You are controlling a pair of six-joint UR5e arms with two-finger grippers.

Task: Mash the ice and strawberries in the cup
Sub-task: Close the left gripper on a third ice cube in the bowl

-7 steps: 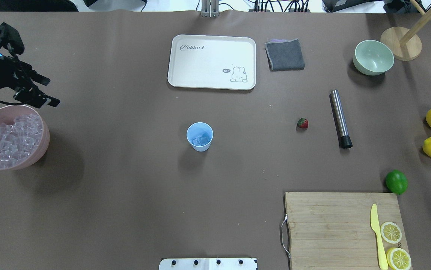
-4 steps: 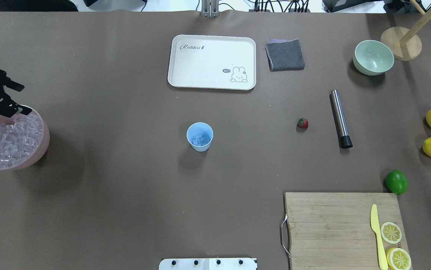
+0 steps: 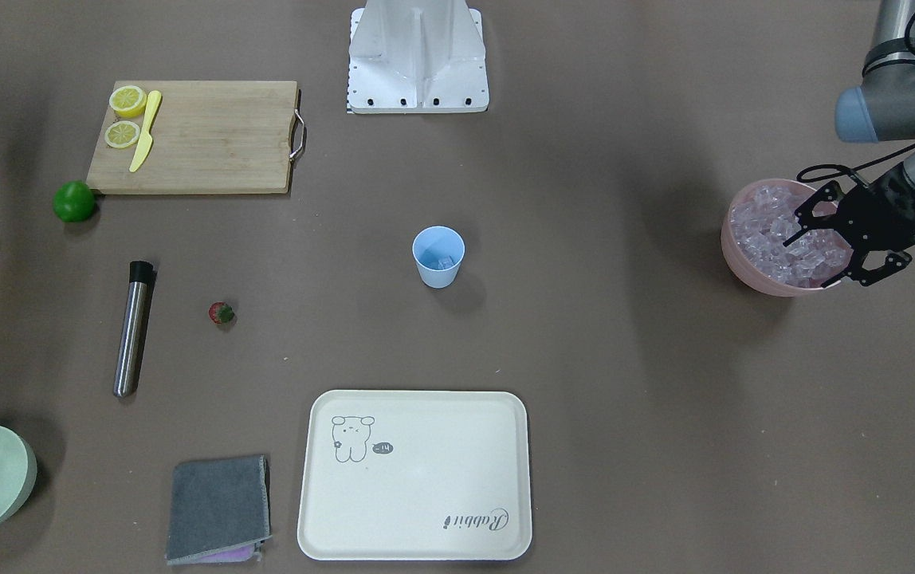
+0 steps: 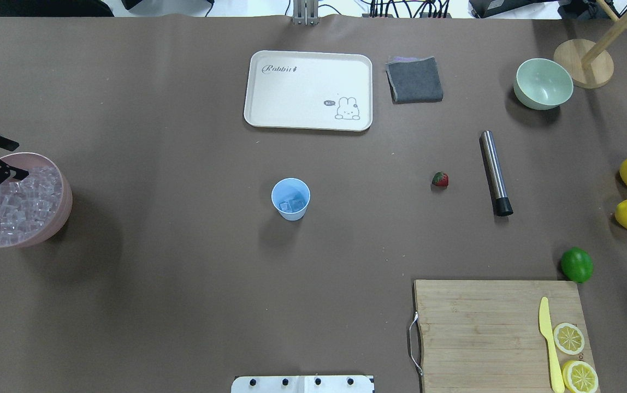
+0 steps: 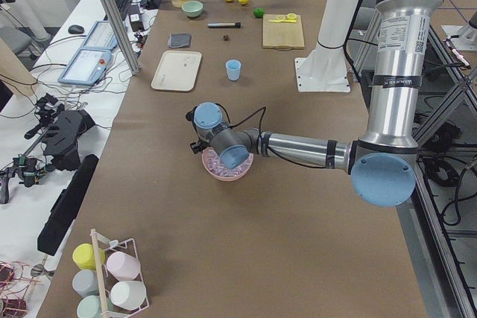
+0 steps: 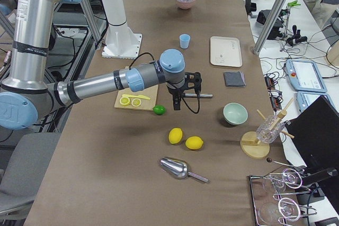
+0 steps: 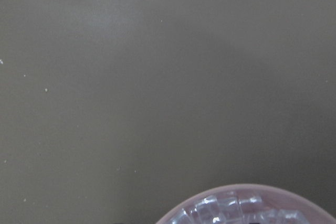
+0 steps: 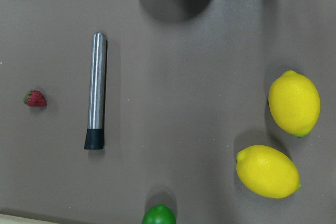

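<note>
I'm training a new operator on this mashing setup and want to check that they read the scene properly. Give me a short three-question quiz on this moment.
1. True or false: the strawberry is already inside the cup.
2. Pick one: the left gripper is at the edge of
A. the pink bowl
B. the white tray
C. the cutting board
3. Fill in the blank: the cup already holds a few cubes of ____.

Key:
1. False. It lies on the table, apart from the cup.
2. A.
3. ice.
</note>
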